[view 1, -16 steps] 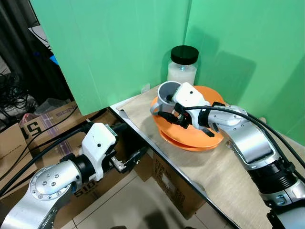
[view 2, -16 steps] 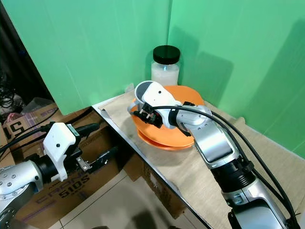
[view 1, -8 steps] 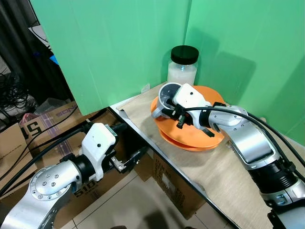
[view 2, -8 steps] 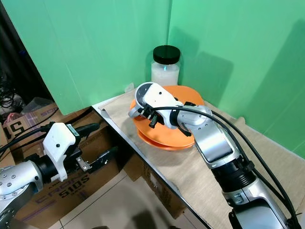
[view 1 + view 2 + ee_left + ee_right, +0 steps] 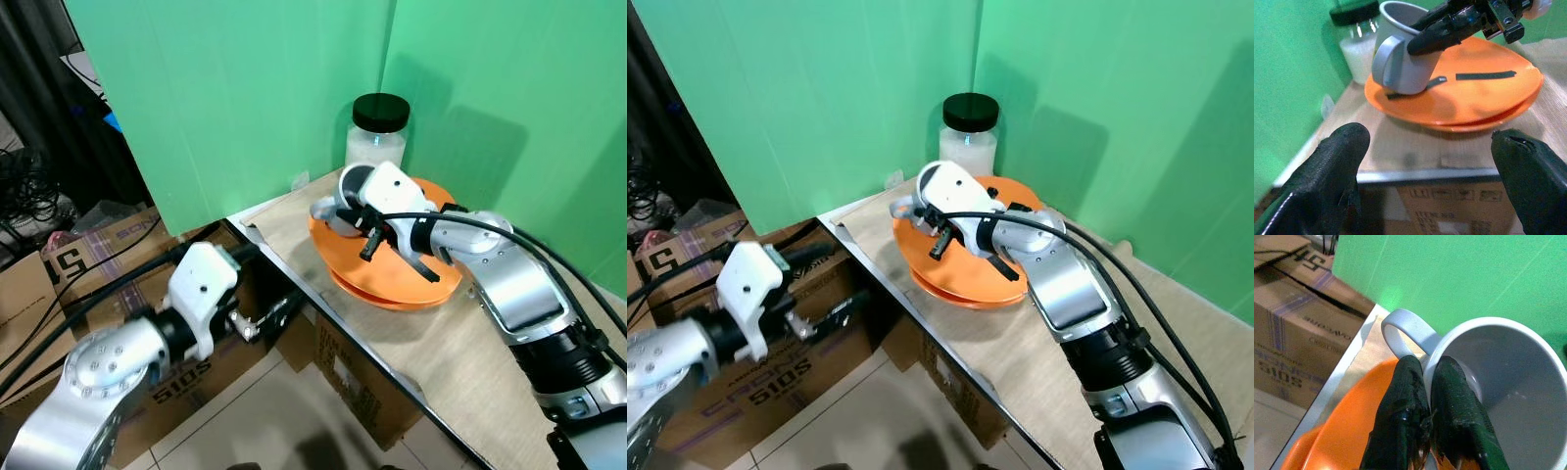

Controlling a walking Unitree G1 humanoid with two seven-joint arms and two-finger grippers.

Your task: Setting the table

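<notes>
Grey mug [image 5: 1498, 377] rim pinched in right hand [image 5: 1432, 377], tilted over orange plate [image 5: 392, 279]

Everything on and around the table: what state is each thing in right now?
Grey mug: empty, tilted, rim pinched by the right gripper.
Orange plates: two stacked, on the table.
Jar: upright, black lid on.
Left gripper: open, holding nothing, off the table edge.
Cardboard boxes: closed, on the floor.

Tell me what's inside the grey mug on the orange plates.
The grey mug looks empty: its pale inner wall and bottom show, with one finger of the right tool reaching inside over the rim. That finger hides part of the near inner wall.
</notes>
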